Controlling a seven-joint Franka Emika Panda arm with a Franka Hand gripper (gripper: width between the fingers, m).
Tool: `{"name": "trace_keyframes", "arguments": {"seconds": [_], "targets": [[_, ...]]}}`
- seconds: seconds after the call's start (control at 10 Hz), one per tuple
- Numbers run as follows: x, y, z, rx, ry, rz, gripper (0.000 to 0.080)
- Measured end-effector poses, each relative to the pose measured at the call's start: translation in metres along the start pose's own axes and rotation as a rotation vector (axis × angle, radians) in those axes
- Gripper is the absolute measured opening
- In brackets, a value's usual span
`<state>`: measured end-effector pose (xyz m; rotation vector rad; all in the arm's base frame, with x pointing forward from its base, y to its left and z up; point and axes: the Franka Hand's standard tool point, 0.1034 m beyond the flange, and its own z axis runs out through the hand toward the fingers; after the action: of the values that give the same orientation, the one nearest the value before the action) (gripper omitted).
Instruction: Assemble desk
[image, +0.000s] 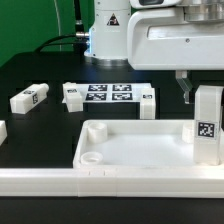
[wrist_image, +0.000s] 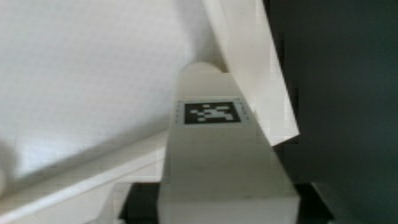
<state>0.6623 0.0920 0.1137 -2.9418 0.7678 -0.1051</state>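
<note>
The white tray-like tabletop lies at the front of the table, with a round socket showing in its near left corner. A white square-section leg with a tag stands upright at the tabletop's right end. My gripper is shut on the upper part of this leg. In the wrist view the leg fills the gap between the two dark pads, above the tabletop's floor and rim. The leg's foot and the socket under it are hidden.
Loose legs lie on the black table: one at the exterior view's left, one and one beside the marker board, one at the left edge. A long low white rail runs along the front.
</note>
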Motion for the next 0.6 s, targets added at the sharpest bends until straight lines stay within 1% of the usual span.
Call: {"name": "trace_keyframes", "arguments": {"seconds": [0.2,0.3,0.6], "targets": [[-0.0008,-0.0004,0.0005,0.004,-0.003,0.289,0.0290],[-0.0018,-0.0011,0.0004,-0.002,-0.007,0.360,0.0290],[-0.0027,-0.0008,0.0005,0.000,-0.017,0.604,0.0290]]}}
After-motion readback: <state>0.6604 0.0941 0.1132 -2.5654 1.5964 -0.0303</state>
